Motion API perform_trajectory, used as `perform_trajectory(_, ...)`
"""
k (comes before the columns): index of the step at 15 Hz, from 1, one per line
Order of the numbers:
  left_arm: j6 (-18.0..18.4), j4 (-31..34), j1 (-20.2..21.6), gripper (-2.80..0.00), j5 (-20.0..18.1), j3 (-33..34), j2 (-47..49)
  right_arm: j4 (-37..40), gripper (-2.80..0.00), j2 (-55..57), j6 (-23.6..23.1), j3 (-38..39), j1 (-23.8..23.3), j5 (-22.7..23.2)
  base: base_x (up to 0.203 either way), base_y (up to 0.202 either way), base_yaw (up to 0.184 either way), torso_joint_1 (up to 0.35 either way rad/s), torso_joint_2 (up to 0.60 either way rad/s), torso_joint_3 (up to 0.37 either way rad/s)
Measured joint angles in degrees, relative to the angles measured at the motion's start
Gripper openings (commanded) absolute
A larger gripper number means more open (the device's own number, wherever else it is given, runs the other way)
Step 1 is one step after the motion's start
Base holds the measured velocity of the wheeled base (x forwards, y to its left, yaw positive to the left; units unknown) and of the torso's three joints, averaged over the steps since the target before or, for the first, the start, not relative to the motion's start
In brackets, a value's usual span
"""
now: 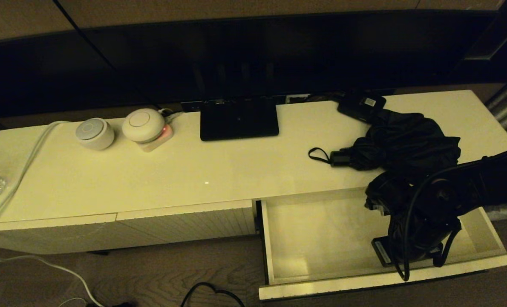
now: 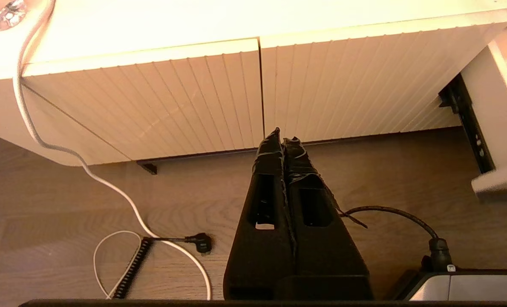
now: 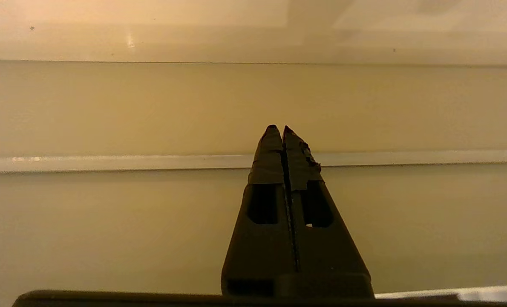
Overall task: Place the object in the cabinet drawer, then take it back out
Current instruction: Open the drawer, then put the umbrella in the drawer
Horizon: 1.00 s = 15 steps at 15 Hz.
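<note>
**Drawer open, umbrella not yet stowed**

The cream surface (image 1: pixel 185 170) of a low cabinet runs beneath a dark screen; two round white devices (image 1: pixel 119 128) sit near its left end with a white cable (image 1: pixel 19 170) trailing to the floor. The cabinet drawer (image 1: pixel 321 230) is pulled out at the right, its interior bare where visible. The umbrella (image 1: pixel 402 143) lies on the surface just behind the drawer opening, handle and wrist loop pointing left, a small labelled black box (image 1: pixel 361 104) touching its far side.

The right pincer (image 3: pixel 284 140) hangs over the drawer interior, fingers pressed together, gripping nothing. Judgement: this position suits the stage of opening the drawer further, ahead of a reach back to the umbrella. The left pincer (image 2: pixel 282 143) is parked low before the closed ribbed panels (image 2: pixel 194 98), likewise pressed together and idle.
</note>
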Motion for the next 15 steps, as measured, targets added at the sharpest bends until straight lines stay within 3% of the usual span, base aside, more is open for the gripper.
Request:
perform_trajectory(3,0.0,0.0,0.0,-2.8,0.0,0.0,0.0,-0.4,-2.8,1.0,3.0,2.6,1.5,-0.1,0.0,0.0,0.0,0.0,0.0,0.0)
perform_trajectory(9,0.0,0.0,0.0,-2.8,0.0,0.0,0.0,-1.0,-2.8,1.1,3.6,4.0,2.2,0.2,0.0,0.0,0.0,0.0,0.0,0.0)
perform_trajectory(13,0.0,0.0,0.0,-2.8,0.0,0.0,0.0,-5.7,-2.8,-2.7,2.5,4.7,2.2,-1.4,0.0,0.0,0.0,0.0,0.0,0.0)
perform_trajectory(15,0.0,0.0,0.0,-2.8,0.0,0.0,0.0,-7.1,-2.8,-7.1,-1.1,4.4,1.8,-3.0,0.0,0.0,0.0,0.0,0.0,0.0)
